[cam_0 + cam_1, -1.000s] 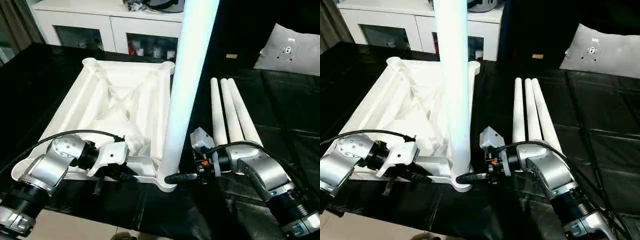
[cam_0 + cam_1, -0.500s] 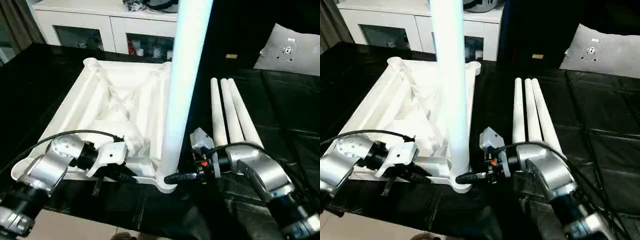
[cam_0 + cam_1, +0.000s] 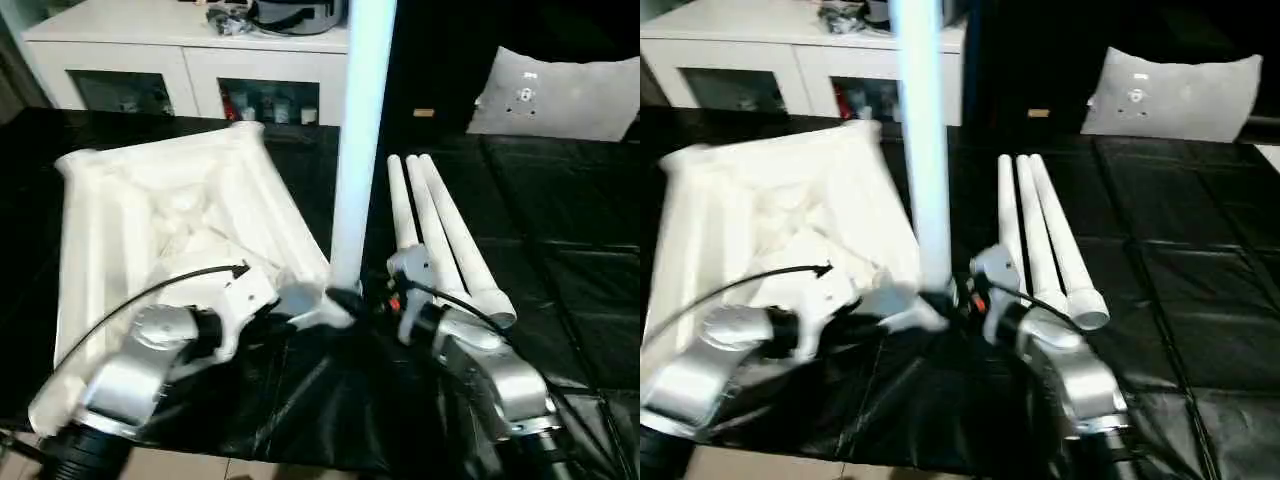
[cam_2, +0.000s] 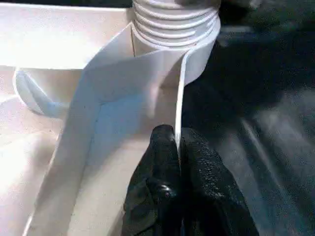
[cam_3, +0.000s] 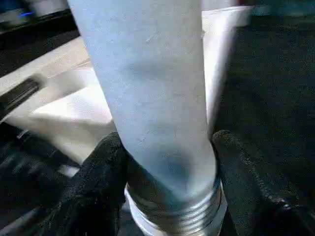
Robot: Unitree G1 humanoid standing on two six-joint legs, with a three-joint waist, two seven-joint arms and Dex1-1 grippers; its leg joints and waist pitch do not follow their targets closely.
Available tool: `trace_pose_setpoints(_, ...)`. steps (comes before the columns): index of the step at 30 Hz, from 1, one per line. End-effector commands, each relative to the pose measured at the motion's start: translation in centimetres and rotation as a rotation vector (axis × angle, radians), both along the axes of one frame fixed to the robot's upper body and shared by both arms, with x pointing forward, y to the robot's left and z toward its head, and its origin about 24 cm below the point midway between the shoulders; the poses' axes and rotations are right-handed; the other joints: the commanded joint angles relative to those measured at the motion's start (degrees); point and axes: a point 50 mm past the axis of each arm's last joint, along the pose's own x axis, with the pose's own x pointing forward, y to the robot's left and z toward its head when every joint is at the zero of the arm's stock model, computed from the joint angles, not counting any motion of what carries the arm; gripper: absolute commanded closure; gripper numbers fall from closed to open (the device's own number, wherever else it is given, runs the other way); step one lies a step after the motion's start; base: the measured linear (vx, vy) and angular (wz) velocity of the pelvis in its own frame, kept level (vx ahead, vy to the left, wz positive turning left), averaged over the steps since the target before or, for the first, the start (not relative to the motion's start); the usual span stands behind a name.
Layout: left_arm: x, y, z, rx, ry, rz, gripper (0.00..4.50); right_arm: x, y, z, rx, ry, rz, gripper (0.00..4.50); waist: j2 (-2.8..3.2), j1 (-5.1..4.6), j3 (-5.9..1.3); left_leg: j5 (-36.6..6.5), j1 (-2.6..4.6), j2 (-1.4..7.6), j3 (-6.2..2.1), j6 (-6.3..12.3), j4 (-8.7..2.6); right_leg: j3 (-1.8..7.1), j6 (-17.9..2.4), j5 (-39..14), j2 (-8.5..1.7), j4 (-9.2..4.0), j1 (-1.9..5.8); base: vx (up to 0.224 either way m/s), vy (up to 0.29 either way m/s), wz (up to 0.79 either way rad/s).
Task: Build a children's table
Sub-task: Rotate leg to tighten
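The table top point(image 3: 150, 220) is laid upside down on the black sheet point(image 3: 560, 240), left of centre, ribs upward; a thin wall at its near right corner is pinched by the left gripper point(image 4: 178, 147); the upright leg point(image 3: 358, 150) is stood in that corner's socket, its threaded base clasped between the fingers of the right gripper point(image 5: 170, 162); three spare legs point(image 3: 435, 230) are laid side by side just right of it.
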Motion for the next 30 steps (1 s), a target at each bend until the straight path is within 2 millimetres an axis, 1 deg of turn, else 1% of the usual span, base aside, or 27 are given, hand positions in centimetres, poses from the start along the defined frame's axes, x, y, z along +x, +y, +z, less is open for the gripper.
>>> trace_pose_setpoints(1,1.4,-3.0,2.1,-0.045,-0.145,0.126,4.50,-0.9,4.4,-1.7,0.045,0.133,0.039,2.13,0.26,-0.18,-2.34,-19.0,-0.05,2.73,-1.92,0.38,-4.86,2.50,-5.1,-32.7,-4.80,-6.34,1.24,0.000,0.000,0.00)
trace_pose_setpoints(2,1.5,-3.3,2.2,-0.045,-0.154,0.143,4.50,-0.7,4.5,-1.8,0.041,0.139,0.007,2.13,0.32,-0.15,-2.59,-18.3,-0.09,2.77,-1.94,0.40,-4.89,2.66,-5.6,-31.1,-4.90,-6.08,1.45,0.000,0.000,0.00)
trace_pose_setpoints(3,1.5,-3.3,2.2,-0.045,-0.154,0.143,4.50,-0.7,4.5,-1.8,0.041,0.139,0.007,2.13,0.34,-0.12,-2.62,-17.0,-0.48,2.77,-1.92,0.75,-5.04,2.74,-6.2,-28.1,-4.76,-5.76,1.73,0.000,0.000,0.00)
trace_pose_setpoints(4,1.5,-4.2,2.6,-0.046,-0.170,0.142,4.50,-0.3,4.4,-1.9,0.028,0.141,-0.058,2.13,0.49,-0.07,-2.76,-16.6,-0.57,2.77,-1.91,0.97,-5.04,2.79,-6.4,-26.8,-4.75,-5.62,1.88,0.000,0.000,0.00)
trace_pose_setpoints(5,1.5,-4.6,2.7,-0.049,-0.174,0.130,4.50,-0.2,4.2,-2.0,0.024,0.138,-0.083,2.13,0.43,-0.05,-2.75,-16.2,-0.49,2.87,-1.67,1.13,-4.99,2.96,-7.0,-25.0,-4.71,-5.57,1.63,0.000,0.000,0.00)
trace_pose_setpoints(6,1.4,-4.8,2.8,-0.050,-0.176,0.119,4.50,0.0,4.0,-2.0,0.019,0.128,-0.101,2.13,0.32,0.04,-2.80,-15.9,-0.47,2.81,-1.56,1.28,-4.93,3.06,-7.5,-24.1,-4.75,-5.49,1.71,0.000,0.000,0.00)
trace_pose_setpoints(7,1.2,-4.9,2.8,-0.046,-0.171,0.103,4.50,0.1,3.9,-1.9,0.027,0.115,-0.115,2.13,0.59,0.23,-2.97,-14.8,-0.56,2.82,-1.53,1.40,-4.88,3.14,-7.8,-22.4,-4.83,-5.31,1.93,0.000,0.000,0.00)
trace_pose_setpoints(8,1.2,-4.9,2.8,-0.045,-0.170,0.101,4.50,0.1,3.8,-1.8,0.029,0.114,-0.116,2.13,0.47,0.27,-3.02,-14.1,-0.70,2.82,-1.50,1.57,-4.88,3.16,-8.0,-21.3,-4.82,-5.20,2.06,0.000,0.000,0.00)
trace_pose_setpoints(9,1.0,-4.8,2.7,-0.042,-0.166,0.095,4.50,0.2,3.7,-1.7,0.039,0.106,-0.120,2.13,0.57,0.37,-3.10,-13.2,-0.80,2.83,-1.49,1.68,-4.86,3.21,-8.2,-20.0,-4.81,-5.00,2.21,0.000,0.000,0.00)
trace_pose_setpoints(10,1.0,-4.7,2.6,-0.036,-0.163,0.090,4.50,0.3,3.6,-1.6,0.042,0.092,-0.125,1.58,0.58,0.50,-3.26,-11.7,-0.83,2.87,-1.38,1.90,-4.75,3.24,-9.2,-17.1,-4.78,-4.69,2.33,0.000,0.000,0.00)
trace_pose_setpoints(11,0.9,-4.5,2.6,-0.028,-0.160,0.086,4.50,0.3,3.5,-1.5,0.050,0.090,-0.134,1.58,0.71,0.54,-3.31,-11.1,-0.85,2.87,-1.38,1.98,-4.73,3.24,-9.5,-16.2,-4.76,-4.56,2.39,0.000,0.000,0.00)
trace_pose_setpoints(12,0.8,-4.3,2.5,-0.022,-0.156,0.086,4.50,0.4,3.4,-1.3,0.056,0.081,-0.136,1.44,0.72,0.53,-3.35,-10.5,-0.91,2.88,-1.32,2.22,-4.71,3.26,-10.1,-14.7,-4.75,-4.44,2.48,0.000,0.000,0.00)
trace_pose_setpoints(13,0.8,-4.1,2.5,-0.014,-0.154,0.091,4.50,0.5,3.2,-1.2,0.057,0.068,-0.141,1.44,0.66,0.47,-3.38,-9.9,-1.08,2.84,-1.27,2.34,-4.63,3.27,-10.5,-13.9,-4.75,-4.33,2.59,0.000,0.000,0.00)
trace_pose_setpoints(14,0.8,-4.0,2.4,-0.012,-0.153,0.091,4.50,0.5,3.2,-1.2,0.057,0.066,-0.142,1.38,0.65,0.51,-3.41,-9.6,-1.09,2.83,-1.26,2.38,-4.59,3.26,-10.6,-13.7,-4.78,-4.32,2.61,0.000,0.000,0.00)
trace_pose_setpoints(16,0.9,-3.2,2.3,0.009,-0.143,0.079,4.50,0.6,2.7,-0.6,0.068,0.030,-0.130,1.11,0.69,0.56,-3.56,-8.5,-1.26,2.75,-1.26,2.55,-4.41,3.29,-10.7,-12.9,-4.74,-4.09,2.68,0.000,0.000,0.00)
trace_pose_setpoints(17,0.9,-2.8,2.2,0.022,-0.141,0.067,4.50,0.6,2.4,-0.3,0.072,0.012,-0.119,1.05,0.77,0.64,-3.53,-8.6,-1.21,2.72,-1.24,2.77,-4.39,3.21,-10.7,-12.9,-4.60,-4.09,2.54,0.000,0.000,0.00)
trace_pose_setpoints(19,0.9,-2.5,2.1,0.032,-0.140,0.057,4.50,0.6,2.2,-0.1,0.074,-0.002,-0.108,0.92,0.81,0.57,-3.48,-8.9,-1.26,2.81,-1.22,2.90,-4.40,3.19,-10.8,-13.2,-4.59,-4.06,2.54,0.000,0.000,0.00)
trace_pose_setpoints(20,0.9,-2.1,2.1,0.039,-0.133,0.040,4.50,0.5,1.9,0.2,0.073,-0.018,-0.086,0.92,0.67,0.67,-3.47,-8.8,-1.20,2.86,-1.25,2.92,-4.42,3.17,-10.9,-13.6,-4.62,-4.08,2.49,0.000,0.000,0.00)
trace_pose_setpoints(21,0.9,-2.1,2.1,0.039,-0.133,0.040,4.50,0.5,1.9,0.2,0.073,-0.018,-0.086,0.92,0.81,0.70,-3.44,-8.8,-1.17,2.95,-1.18,2.89,-4.39,3.21,-10.9,-13.3,-4.58,-4.04,2.37,0.000,0.000,0.00)
trace_pose_setpoints(24,0.9,-2.1,2.1,0.039,-0.133,0.040,4.50,0.5,1.9,0.2,0.073,-0.018,-0.086,0.92,0.81,0.78,-3.43,-8.7,-1.21,3.01,-1.20,2.57,-4.43,3.20,-11.2,-12.9,-4.59,-3.94,2.38,0.000,0.000,0.00)
trace_pose_setpoints(26,0.9,-2.1,2.1,0.039,-0.133,0.040,4.50,0.5,1.9,0.2,0.073,-0.018,-0.086,0.92,0.75,0.79,-3.45,-9.2,-1.17,2.95,-1.18,2.30,-4.40,3.21,-11.0,-13.6,-4.63,-4.00,2.40,0.000,0.000,0.00)
trace_pose_setpoints(28,0.9,-1.2,1.8,0.061,-0.121,-0.005,4.50,0.3,1.0,0.8,0.075,-0.041,-0.027,0.66,0.71,0.91,-3.46,-8.8,-1.29,2.80,-1.20,2.57,-4.35,3.22,-10.7,-13.6,-4.61,-4.02,2.56,0.000,0.000,0.00)
trace_pose_setpoints(29,0.7,0.0,1.7,0.078,-0.098,-0.115,4.50,-0.1,-0.2,1.6,0.026,-0.084,0.104,0.60,0.75,1.02,-3.51,-8.7,-1.21,2.77,-1.18,2.77,-4.29,3.23,-10.5,-13.4,-4.58,-4.03,2.54,0.000,0.000,0.00)
trace_pose_setpoints(30,0.6,0.9,1.7,0.091,-0.079,-0.192,4.50,-0.5,-1.0,2.1,-0.013,-0.106,0.199,0.58,0.74,1.31,-3.60,-7.8,-1.29,2.50,-1.27,3.67,-4.11,3.08,-9.7,-12.7,-4.26,-3.97,2.91,0.000,0.000,0.00)
